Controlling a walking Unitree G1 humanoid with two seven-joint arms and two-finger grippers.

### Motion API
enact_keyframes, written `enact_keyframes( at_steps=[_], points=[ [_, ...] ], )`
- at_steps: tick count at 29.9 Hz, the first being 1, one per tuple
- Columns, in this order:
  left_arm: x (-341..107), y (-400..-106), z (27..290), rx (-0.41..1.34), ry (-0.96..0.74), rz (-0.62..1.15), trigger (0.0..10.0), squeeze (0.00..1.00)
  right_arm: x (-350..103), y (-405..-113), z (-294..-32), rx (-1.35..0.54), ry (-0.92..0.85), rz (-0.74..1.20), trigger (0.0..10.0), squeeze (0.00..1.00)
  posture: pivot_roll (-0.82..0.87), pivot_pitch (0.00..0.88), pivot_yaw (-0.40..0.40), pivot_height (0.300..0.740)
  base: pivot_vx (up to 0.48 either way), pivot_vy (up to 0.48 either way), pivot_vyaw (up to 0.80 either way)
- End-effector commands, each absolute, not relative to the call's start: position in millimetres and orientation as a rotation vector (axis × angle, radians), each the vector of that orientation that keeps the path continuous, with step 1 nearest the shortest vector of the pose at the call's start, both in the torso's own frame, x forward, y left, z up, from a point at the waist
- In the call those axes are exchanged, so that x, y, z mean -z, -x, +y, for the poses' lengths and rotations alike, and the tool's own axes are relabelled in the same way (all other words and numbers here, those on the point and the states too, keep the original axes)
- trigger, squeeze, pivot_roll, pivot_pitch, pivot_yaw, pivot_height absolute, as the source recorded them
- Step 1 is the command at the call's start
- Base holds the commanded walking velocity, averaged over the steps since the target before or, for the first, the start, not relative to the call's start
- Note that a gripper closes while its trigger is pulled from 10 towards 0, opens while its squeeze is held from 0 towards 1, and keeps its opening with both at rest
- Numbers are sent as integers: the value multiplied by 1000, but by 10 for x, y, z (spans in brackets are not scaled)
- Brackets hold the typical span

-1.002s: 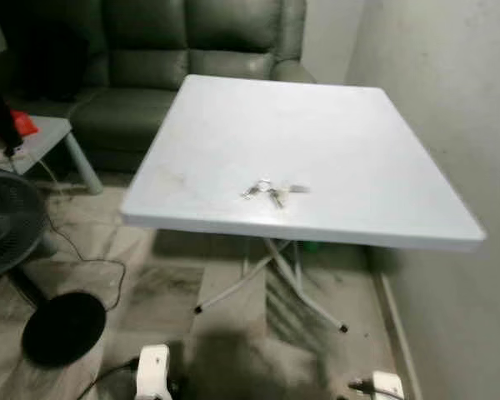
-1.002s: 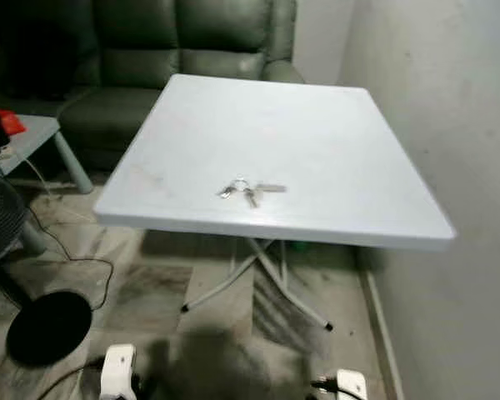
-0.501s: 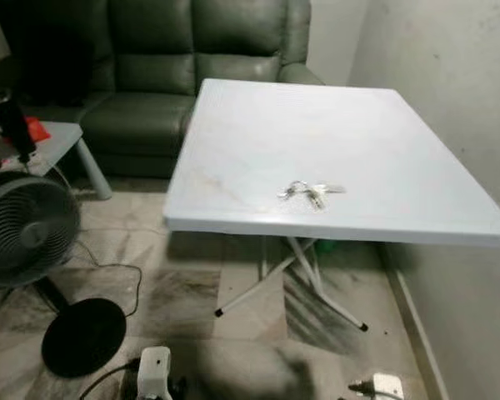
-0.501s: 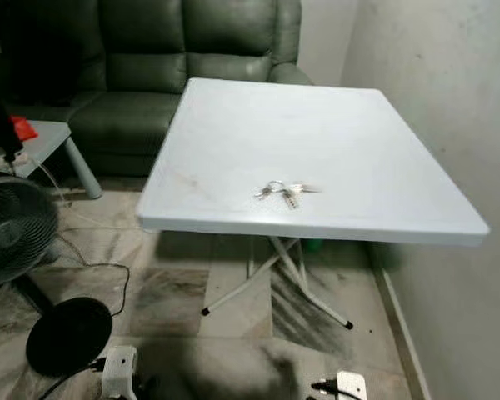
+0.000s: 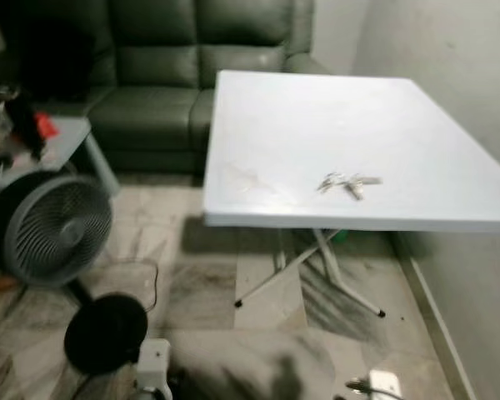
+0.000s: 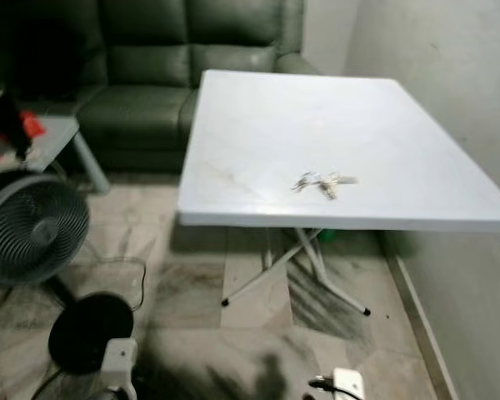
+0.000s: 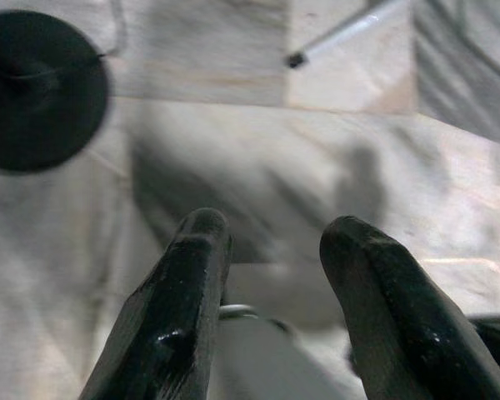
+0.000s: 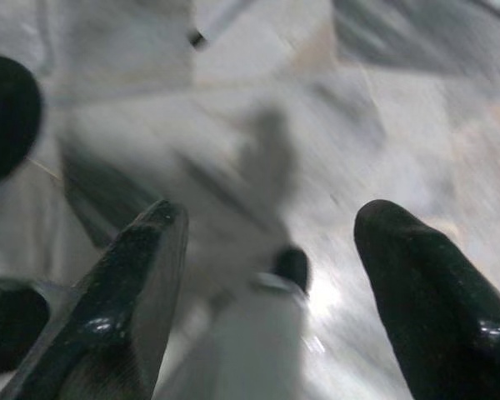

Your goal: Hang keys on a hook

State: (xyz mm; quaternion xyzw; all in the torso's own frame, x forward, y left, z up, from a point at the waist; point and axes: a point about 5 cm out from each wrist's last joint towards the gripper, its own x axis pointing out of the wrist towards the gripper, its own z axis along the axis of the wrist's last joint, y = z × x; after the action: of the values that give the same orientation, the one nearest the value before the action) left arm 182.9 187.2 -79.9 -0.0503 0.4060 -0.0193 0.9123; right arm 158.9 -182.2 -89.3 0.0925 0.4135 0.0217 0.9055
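Observation:
A bunch of silver keys (image 5: 348, 182) lies near the front edge of a white folding table (image 5: 283, 133); the same keys (image 6: 322, 182) sit right of centre in the right eye view. My left gripper (image 7: 271, 242) hangs over the marble floor with its two black fingers apart and nothing between them. My right gripper (image 8: 267, 225) also hangs above the floor, its fingers spread wide and empty. Both wrist views are blurred.
A dark green sofa (image 5: 167, 75) stands behind the table. A standing fan (image 5: 54, 229) with a round black base (image 5: 107, 332) and a cable is on the left, beside a small side table (image 5: 62, 137). A wall (image 5: 450, 58) runs along the right.
The camera has swung left: the table and keys have shifted right in the picture and the fan has come further into view. The keys lie where they were on the table.

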Motion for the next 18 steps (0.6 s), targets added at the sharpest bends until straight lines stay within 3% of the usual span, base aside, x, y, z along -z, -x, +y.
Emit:
enact_keyframes(
  at_steps=[1, 7, 8, 13, 18],
  points=[
    [709, -1996, 1791, 68, 123, 758, 10000, 0, 836, -1656, -1947, -24, -172, 805, 10000, 0, -52, 0, -26, 740, 0, 0, 0],
    [359, -2448, 1800, 97, 121, 510, 10000, 0, 549, -2097, -1933, -108, -156, 581, 10000, 0, -54, 0, -30, 740, 0, 0, 0],
    [272, -2539, 1797, 101, 112, 454, 10000, 0, 470, -2194, -1927, -128, -163, 525, 10000, 1000, -51, 0, -31, 740, 0, 0, 0],
    [-2, -2748, 1762, 107, 111, 266, 10000, 0, 158, -2456, -1912, -179, -118, 298, 10000, 1000, -43, 0, -36, 740, 0, 0, 0],
    [-167, -2786, 1710, 129, 99, 153, 10000, 0, -65, -2541, -1886, -208, -111, 146, 10000, 1000, -38, 0, -35, 740, 0, 0, 0]
  ],
)
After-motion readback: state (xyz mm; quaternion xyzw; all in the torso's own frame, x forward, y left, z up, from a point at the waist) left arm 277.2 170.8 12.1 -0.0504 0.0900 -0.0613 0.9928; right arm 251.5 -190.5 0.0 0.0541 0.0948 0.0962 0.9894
